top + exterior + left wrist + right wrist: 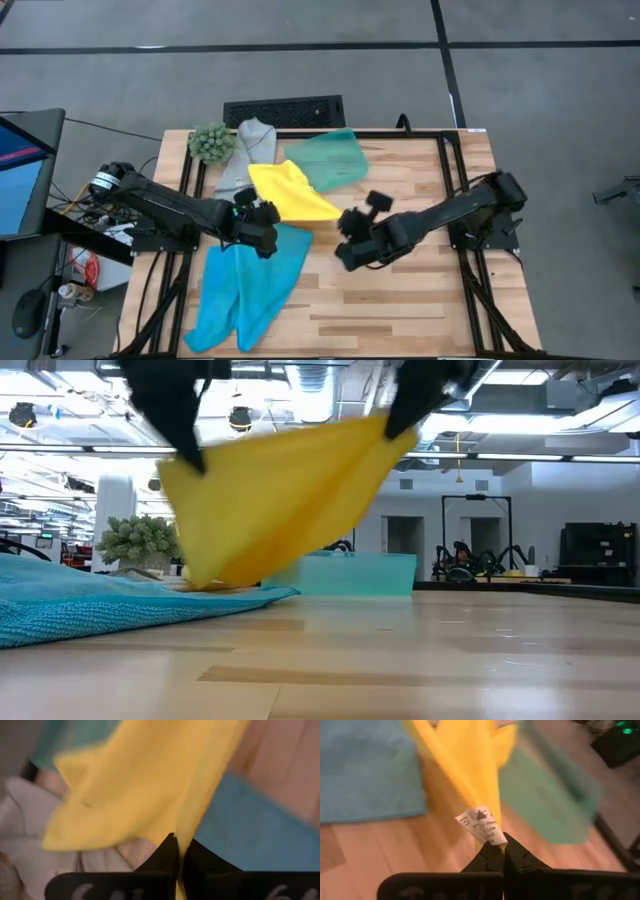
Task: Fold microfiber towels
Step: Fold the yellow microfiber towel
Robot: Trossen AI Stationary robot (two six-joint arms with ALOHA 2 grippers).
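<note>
The yellow towel (290, 190) hangs spread between my two grippers over the middle of the table. In the low view its lower end (215, 578) touches down by the blue towels. My left gripper (262, 215) is shut on its left end and my right gripper (350, 228) on its right end. Two sky-blue towels (245, 285) lie flat at the near left. The light grey towel (250, 150) lies crumpled at the far left. My left gripper pinches an edge of the yellow towel (186, 831) between its two shut fingers. The cloth spreads away from the fingers and is lifted at this end (185, 465). My right gripper pinches a corner of the yellow towel beside its small white tag (482, 826) between its two shut fingers. This end is lifted higher (385, 425), and the cloth slopes down from it toward the left gripper.
A translucent teal-green tray (330, 158) sits at the far middle, behind the yellow towel. A fuzzy green plant ball (210, 142) stands at the far left corner. Bare wood lies at the near right (400, 300).
</note>
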